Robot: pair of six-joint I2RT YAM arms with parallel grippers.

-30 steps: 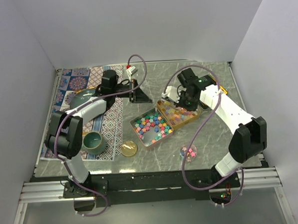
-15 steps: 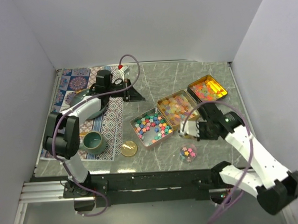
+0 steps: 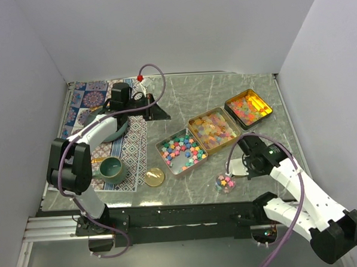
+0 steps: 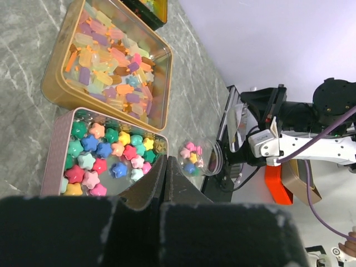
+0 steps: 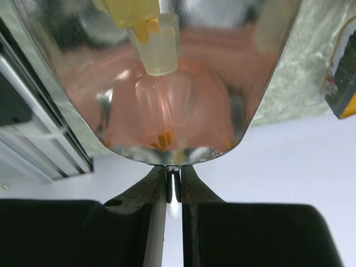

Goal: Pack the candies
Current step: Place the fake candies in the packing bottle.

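— What is changed from a second ago?
— The right gripper (image 5: 173, 188) has been brought from above the middle tin (image 4: 58, 61) down toward the table's near edge, beside the small clear cup (image 3: 226, 182). The left gripper (image 4: 167, 183) has been drawn slightly back and left.
— How are the tools held?
— The right jaws are pinched nearly closed on the thin handle of a metal scoop (image 5: 161, 83). The left jaws are pressed fully together, with nothing held.
— And the candies (image 3: 182, 148)?
— They are kept in three tins (image 3: 179, 170) laid diagonally, near-left to far-right; a few lie in the cup. The scoop seems pointed left, toward the cup, though this is poorly shown. Bare marble (image 3: 268, 135) is seen right of the tins.
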